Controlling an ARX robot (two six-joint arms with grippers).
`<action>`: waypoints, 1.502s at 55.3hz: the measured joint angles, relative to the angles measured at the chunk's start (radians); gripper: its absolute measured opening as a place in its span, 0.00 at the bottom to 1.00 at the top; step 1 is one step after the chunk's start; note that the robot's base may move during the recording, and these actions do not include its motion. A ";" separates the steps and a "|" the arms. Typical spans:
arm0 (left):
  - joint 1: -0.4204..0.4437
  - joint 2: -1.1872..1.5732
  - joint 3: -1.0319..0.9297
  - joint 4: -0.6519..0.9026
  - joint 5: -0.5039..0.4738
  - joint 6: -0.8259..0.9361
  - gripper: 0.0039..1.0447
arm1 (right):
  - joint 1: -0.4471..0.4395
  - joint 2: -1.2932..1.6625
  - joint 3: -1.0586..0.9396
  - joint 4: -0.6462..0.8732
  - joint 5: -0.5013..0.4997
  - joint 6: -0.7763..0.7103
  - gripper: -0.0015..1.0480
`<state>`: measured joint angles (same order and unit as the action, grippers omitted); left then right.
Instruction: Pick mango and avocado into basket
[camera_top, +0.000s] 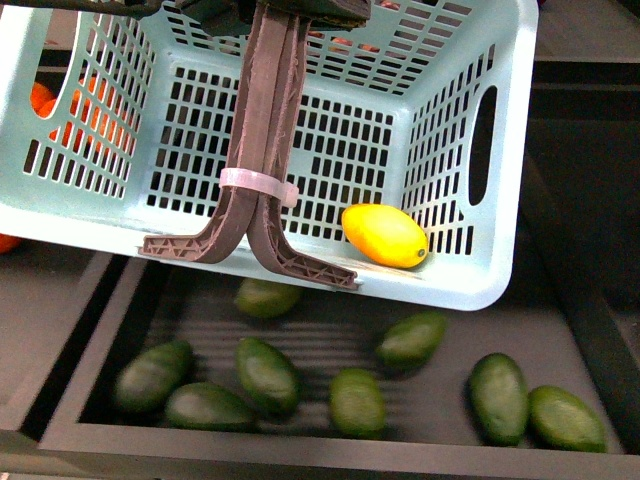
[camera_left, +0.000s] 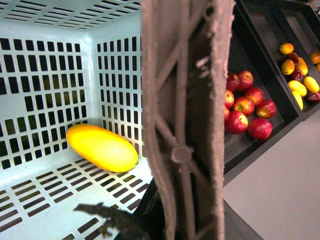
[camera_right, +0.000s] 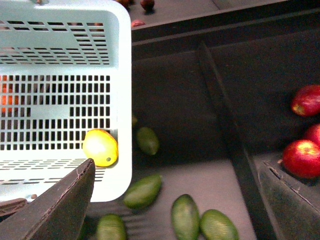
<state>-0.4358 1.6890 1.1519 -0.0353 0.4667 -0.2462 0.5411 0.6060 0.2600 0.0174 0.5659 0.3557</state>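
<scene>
The teal basket (camera_top: 500, 150) hangs tilted above the avocado bin, held by its brown-grey handles (camera_top: 262, 140), which are bound with a white tie. My left gripper is shut on those handles (camera_left: 187, 125); its fingers are hidden behind them. The yellow mango (camera_top: 385, 235) lies inside the basket in its low corner, and shows in the left wrist view (camera_left: 102, 147) and the right wrist view (camera_right: 100, 147). Several dark-green avocados (camera_top: 268, 375) lie in the bin below. My right gripper (camera_right: 172, 200) is open above the avocados (camera_right: 185, 217), beside the basket (camera_right: 122, 75).
The dark bin (camera_top: 300, 435) has raised walls and a divider (camera_right: 225, 125). Red apples (camera_right: 302, 157) fill the neighbouring bin, also seen in the left wrist view (camera_left: 247, 107). Oranges (camera_top: 45, 105) show through the basket's left wall. Mixed mangoes (camera_left: 300, 75) lie farther off.
</scene>
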 joint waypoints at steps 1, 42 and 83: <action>0.000 0.000 0.000 0.000 0.001 0.000 0.05 | 0.001 0.000 0.000 0.000 -0.001 0.000 0.92; 0.010 0.000 0.000 0.000 -0.006 0.001 0.05 | -0.511 0.249 0.048 -0.186 -0.339 0.128 0.92; -0.001 0.000 0.000 0.000 0.009 0.000 0.05 | -0.677 1.596 0.659 0.117 -0.479 0.446 0.92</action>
<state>-0.4366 1.6890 1.1519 -0.0353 0.4755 -0.2466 -0.1360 2.2021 0.9188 0.1341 0.0868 0.8013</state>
